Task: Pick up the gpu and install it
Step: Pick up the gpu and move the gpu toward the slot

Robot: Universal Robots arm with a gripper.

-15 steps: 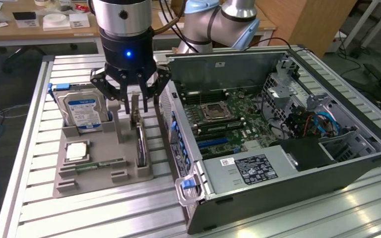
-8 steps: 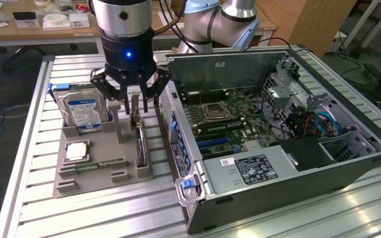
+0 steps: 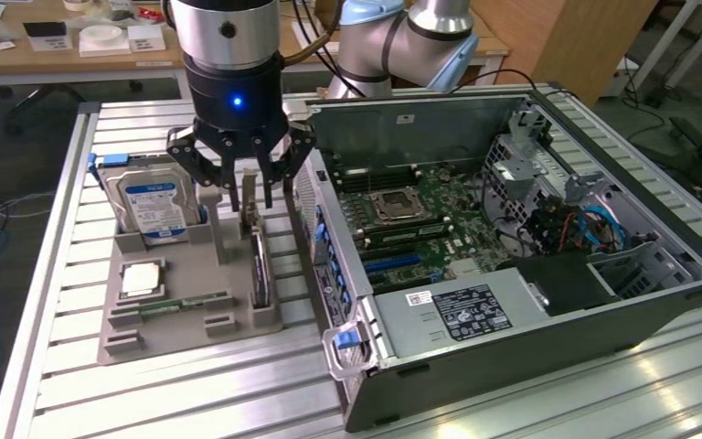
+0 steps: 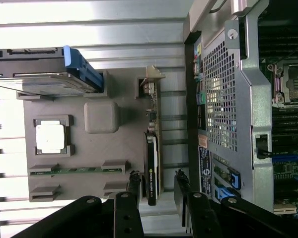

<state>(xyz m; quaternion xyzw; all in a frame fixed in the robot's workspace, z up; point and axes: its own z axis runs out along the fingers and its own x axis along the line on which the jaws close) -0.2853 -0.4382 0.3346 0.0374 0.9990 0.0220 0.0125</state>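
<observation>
The gpu is a thin black card standing on its edge in a slot of the grey holder, with its pale bracket end toward the back. My gripper hangs straight above the card's rear end, open. In the wrist view the gpu runs edge-on between the two black fingers, and a gap shows on each side of it. The gripper holds nothing.
The holder also carries a silver hard drive, a processor chip and a green memory stick. An open computer case lies close on the exterior view's right, its motherboard exposed. Everything rests on a slatted aluminium table.
</observation>
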